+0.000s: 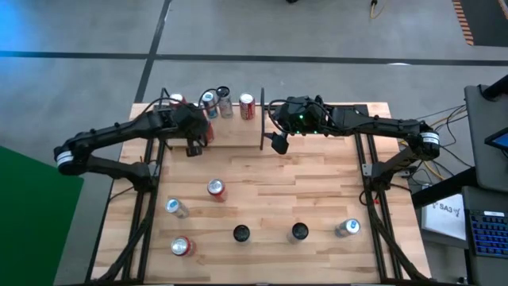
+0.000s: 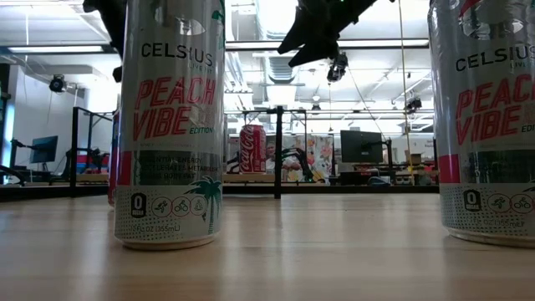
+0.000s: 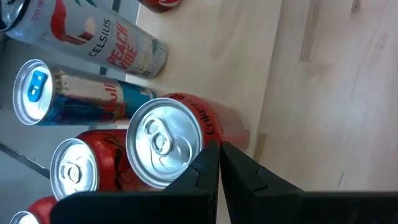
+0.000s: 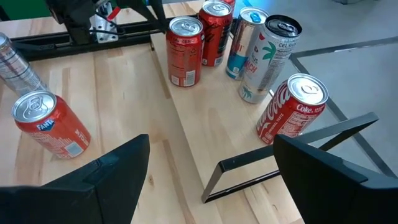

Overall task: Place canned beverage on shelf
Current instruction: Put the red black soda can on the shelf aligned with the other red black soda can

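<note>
The shelf (image 1: 238, 133), a light wood board edged with black rods, lies along the table's far side. Several cans stand upright on it: a red Coca-Cola can (image 3: 180, 134), a second red can (image 3: 84, 165), a blue one (image 3: 74, 99), a Celsius can (image 3: 93, 40) and another Coca-Cola can (image 4: 292, 109). My left gripper (image 3: 219, 152) is shut, empty, and slants down just beside the first Coca-Cola can's top. My right gripper (image 4: 211, 180) hangs open above the shelf's black divider rod (image 1: 262, 127), holding nothing. My left gripper's shut fingertips (image 3: 208, 155) sit right at the rim (image 3: 200, 144) of the Coca-Cola can's top, coming at it slanting from above. I cannot tell whether they touch it. The can stands upright on the shelf board.
More cans are on the table nearer the front: a red Fanta can (image 1: 216, 189), a silver one standing upright (image 1: 176, 208), a red one (image 1: 181, 246), two dark-topped ones (image 1: 241, 233) (image 1: 299, 231) and a silver one (image 1: 348, 228). Bare wood lies right of the divider.
</note>
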`<state>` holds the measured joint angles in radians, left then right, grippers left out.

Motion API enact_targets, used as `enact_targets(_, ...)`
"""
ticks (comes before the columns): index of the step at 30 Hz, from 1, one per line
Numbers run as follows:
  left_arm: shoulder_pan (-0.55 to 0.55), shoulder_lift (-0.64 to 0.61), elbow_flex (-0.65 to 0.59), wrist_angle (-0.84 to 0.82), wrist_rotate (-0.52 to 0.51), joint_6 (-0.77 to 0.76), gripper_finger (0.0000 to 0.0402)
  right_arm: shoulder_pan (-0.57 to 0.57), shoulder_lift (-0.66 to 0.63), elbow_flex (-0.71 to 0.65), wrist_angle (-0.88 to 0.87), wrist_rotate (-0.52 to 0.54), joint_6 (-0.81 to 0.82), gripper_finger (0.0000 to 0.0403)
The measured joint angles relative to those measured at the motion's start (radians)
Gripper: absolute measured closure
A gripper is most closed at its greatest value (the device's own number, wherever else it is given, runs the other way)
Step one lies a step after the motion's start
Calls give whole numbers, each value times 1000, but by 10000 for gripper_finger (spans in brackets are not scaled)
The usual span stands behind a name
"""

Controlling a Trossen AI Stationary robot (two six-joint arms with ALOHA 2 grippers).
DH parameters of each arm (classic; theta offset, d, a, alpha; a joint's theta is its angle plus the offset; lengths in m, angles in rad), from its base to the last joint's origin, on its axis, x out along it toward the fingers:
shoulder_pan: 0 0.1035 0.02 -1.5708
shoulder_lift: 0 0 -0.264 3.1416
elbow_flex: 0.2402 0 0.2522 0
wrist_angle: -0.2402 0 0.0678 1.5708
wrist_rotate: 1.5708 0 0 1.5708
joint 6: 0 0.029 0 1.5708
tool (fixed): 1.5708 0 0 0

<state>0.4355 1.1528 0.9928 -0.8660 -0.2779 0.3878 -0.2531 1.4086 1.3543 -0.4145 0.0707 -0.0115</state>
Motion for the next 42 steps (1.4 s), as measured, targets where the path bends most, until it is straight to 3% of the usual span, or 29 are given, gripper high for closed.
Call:
enact_targets(14,12,22,0,114,-48,-60,402,0,0,0,0,0,-4,74)
enact_targets(23,12,-34,9,71,-54,-25,402,0,0,0,0,0,-1,74)
enact_targets(29,32,-42,9,72,-152,4,402,0,0,0,0,0,3,74)
enact_targets(42,102,-9,6,47,-150,44,402,1,0,0,-1,0,4,74)
